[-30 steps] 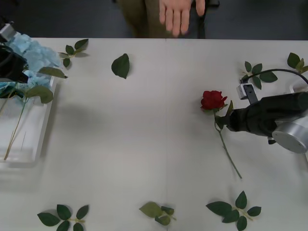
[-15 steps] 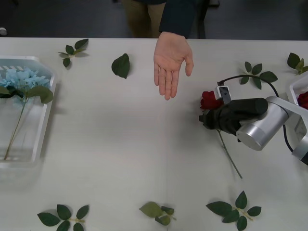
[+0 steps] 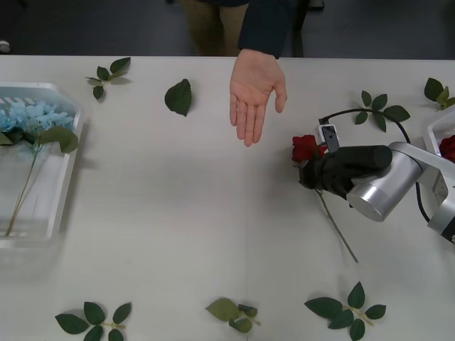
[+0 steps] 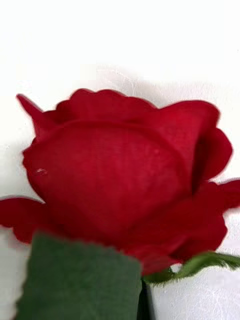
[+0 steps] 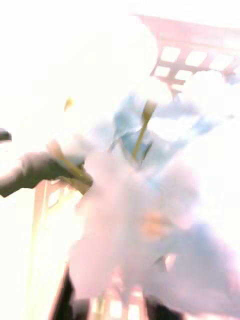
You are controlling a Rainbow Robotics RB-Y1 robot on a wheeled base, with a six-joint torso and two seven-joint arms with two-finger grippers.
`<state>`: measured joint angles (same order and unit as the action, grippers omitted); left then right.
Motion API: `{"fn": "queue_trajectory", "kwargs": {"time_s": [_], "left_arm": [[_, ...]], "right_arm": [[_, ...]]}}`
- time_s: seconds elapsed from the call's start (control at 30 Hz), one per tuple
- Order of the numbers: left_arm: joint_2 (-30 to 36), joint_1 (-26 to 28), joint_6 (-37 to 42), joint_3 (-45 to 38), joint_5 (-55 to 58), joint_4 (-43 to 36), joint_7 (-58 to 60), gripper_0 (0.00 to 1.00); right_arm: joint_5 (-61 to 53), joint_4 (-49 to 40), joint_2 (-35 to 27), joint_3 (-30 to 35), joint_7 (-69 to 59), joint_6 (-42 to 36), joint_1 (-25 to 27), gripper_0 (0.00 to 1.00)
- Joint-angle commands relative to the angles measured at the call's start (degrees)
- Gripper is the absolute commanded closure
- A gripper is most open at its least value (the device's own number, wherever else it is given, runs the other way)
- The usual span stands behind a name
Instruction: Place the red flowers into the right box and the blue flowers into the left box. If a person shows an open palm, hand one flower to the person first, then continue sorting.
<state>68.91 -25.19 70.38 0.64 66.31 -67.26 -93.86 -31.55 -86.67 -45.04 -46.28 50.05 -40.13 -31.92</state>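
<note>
A person's open palm (image 3: 252, 96) reaches over the table's far edge, fingers close together. One of the red flowers (image 3: 304, 148) lies on the table right of that hand, its stem (image 3: 340, 234) trailing toward me. My right gripper (image 3: 317, 174) sits over the stem just below the head; the right wrist view shows the rose head (image 4: 125, 180) close up above a leaf (image 4: 80, 280). Another red flower (image 3: 448, 147) rests in the right box (image 3: 434, 131). The blue flowers (image 3: 28, 117) lie in the left box (image 3: 53, 213). My left gripper (image 5: 117, 310) hovers above the blue flowers (image 5: 135, 140).
Loose green leaf sprigs lie around the table: far left (image 3: 106, 73), a single leaf (image 3: 178, 96), far right (image 3: 380, 110), and several along the near edge (image 3: 92, 318) (image 3: 233, 312) (image 3: 345, 309). A black cable (image 3: 362, 112) loops above the right arm.
The person's palm came forward over the table and now holds still. My right gripper moved onto the rose, which shifted slightly left. My left arm left the front view, leaving the blue flowers in the left box.
</note>
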Motion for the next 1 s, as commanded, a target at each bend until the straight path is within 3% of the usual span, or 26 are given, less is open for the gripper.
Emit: {"fn": "queue_trajectory", "kwargs": {"time_s": [0.03,0.23,0.4,0.63,0.77,1.0], "left_arm": [[3.1,0.6,-1.2,-1.1,-0.8,0.9,0.0,0.0],[3.1,0.6,-1.4,-1.2,-0.4,0.8,0.0,0.0],[3.1,0.6,-1.3,-1.4,0.2,0.8,-0.4,0.0],[3.1,0.6,-1.1,-1.4,1.0,0.8,-0.8,0.0],[3.1,0.7,-0.4,-1.8,1.5,0.8,-1.1,0.0],[3.1,0.6,-0.3,-1.8,1.6,0.8,-1.5,0.0]], "right_arm": [[0.1,-6.1,-4.0,-0.3,-2.6,0.8,-1.1,1.0],[-0.8,-16.9,-11.6,0.8,-3.2,2.7,2.9,1.0],[-1.4,-34.1,-18.9,11.8,-3.3,7.6,17.2,1.0],[-0.6,-50.9,-17.8,26.9,-2.5,7.6,32.5,1.0],[3.2,-56.5,-14.1,29.4,-2.3,7.6,32.9,1.0],[10.0,-56.7,-3.3,29.1,-1.4,7.5,23.7,1.0]]}}
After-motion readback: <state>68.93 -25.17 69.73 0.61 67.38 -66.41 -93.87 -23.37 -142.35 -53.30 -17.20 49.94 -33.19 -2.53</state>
